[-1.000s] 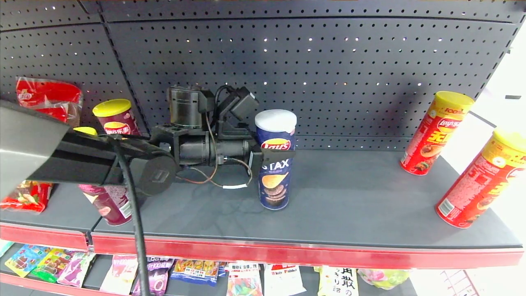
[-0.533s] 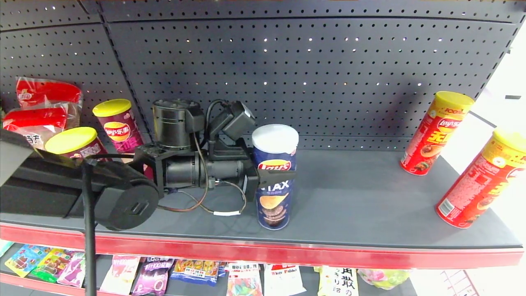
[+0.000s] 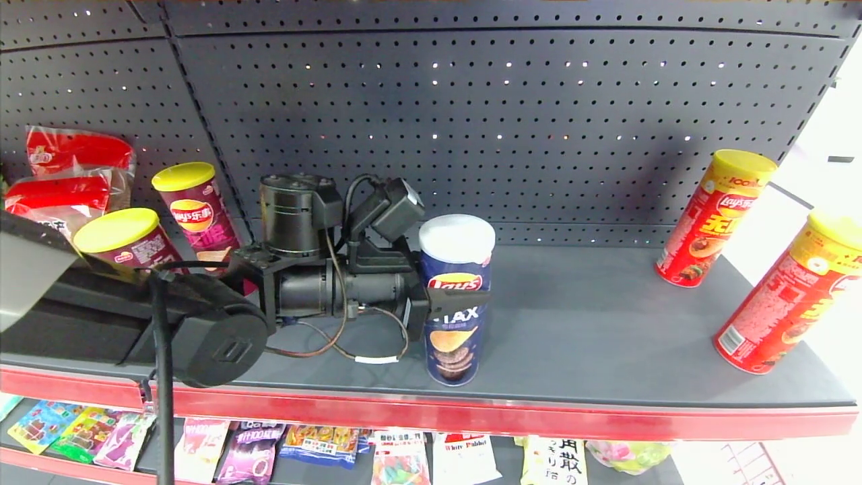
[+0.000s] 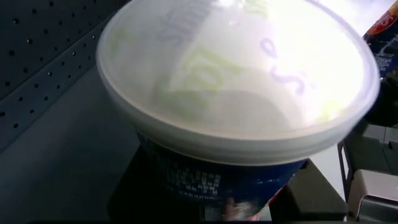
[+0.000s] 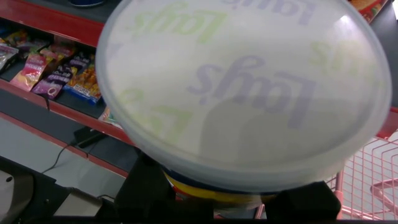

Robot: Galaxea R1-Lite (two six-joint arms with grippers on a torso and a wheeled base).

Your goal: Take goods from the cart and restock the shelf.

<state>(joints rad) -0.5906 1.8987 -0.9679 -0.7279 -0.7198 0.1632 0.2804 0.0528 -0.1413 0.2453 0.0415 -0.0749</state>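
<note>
A blue chip can (image 3: 454,337) with a white lid stands upright on the dark shelf board (image 3: 572,323), close to its red front edge (image 3: 539,417). My left gripper (image 3: 451,300) comes in from the left and is shut on the can's middle. The left wrist view looks down on the same can (image 4: 236,93) and its lid. In the right wrist view a second chip can (image 5: 249,87) with a translucent lid sits between dark fingers (image 5: 149,193), so my right gripper is shut on it, below shelf level.
Two red cans with yellow lids (image 3: 714,219) (image 3: 788,296) stand at the shelf's right end. Two purple cans (image 3: 195,202) (image 3: 124,239) and red bags (image 3: 67,168) stand left of my arm. Snack packs (image 3: 323,451) fill the lower shelf. Pink cart wire (image 5: 367,186) lies beside the second can.
My left gripper has carried the blue can from deeper on the shelf toward the front edge. The arm has dropped lower, uncovering the nearer purple can.
</note>
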